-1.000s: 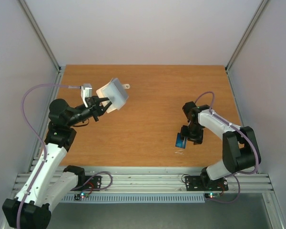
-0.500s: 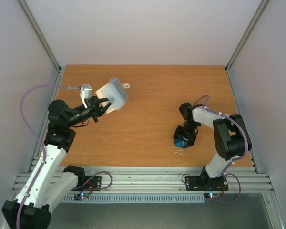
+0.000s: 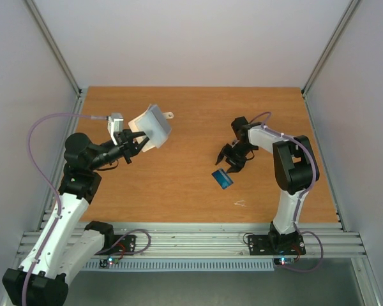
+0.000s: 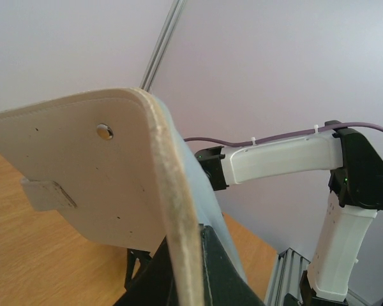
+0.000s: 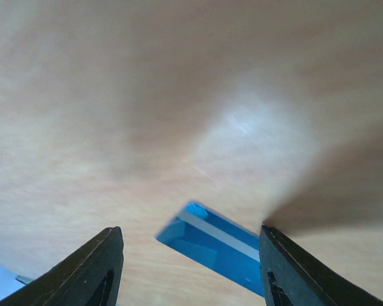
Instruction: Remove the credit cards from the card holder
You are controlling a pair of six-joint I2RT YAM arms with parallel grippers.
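Note:
My left gripper [image 3: 137, 141] is shut on the lower edge of the card holder [image 3: 152, 126] and holds it raised and tilted above the table's left side. In the left wrist view the card holder [image 4: 102, 185] shows its pale beige outer panel and thick rim, clamped between my black fingers [image 4: 220, 271]. One of the credit cards, a bright blue one [image 3: 223, 178], lies flat on the wood right of centre. My right gripper [image 3: 232, 156] hovers open just beyond it, touching nothing. From the right wrist, the blue card [image 5: 217, 245] lies on the table between the spread fingers [image 5: 105, 268].
The wooden table [image 3: 191, 191] is fenced by metal frame posts and pale walls. A small white scratch mark [image 3: 240, 204] sits near the front edge. A rail [image 3: 198, 242] with both arm bases runs along the near side.
My right arm has swung from the near right toward the middle. The blue card, earlier under its jaws, now lies uncovered slightly further left. The left arm and holder stayed still.

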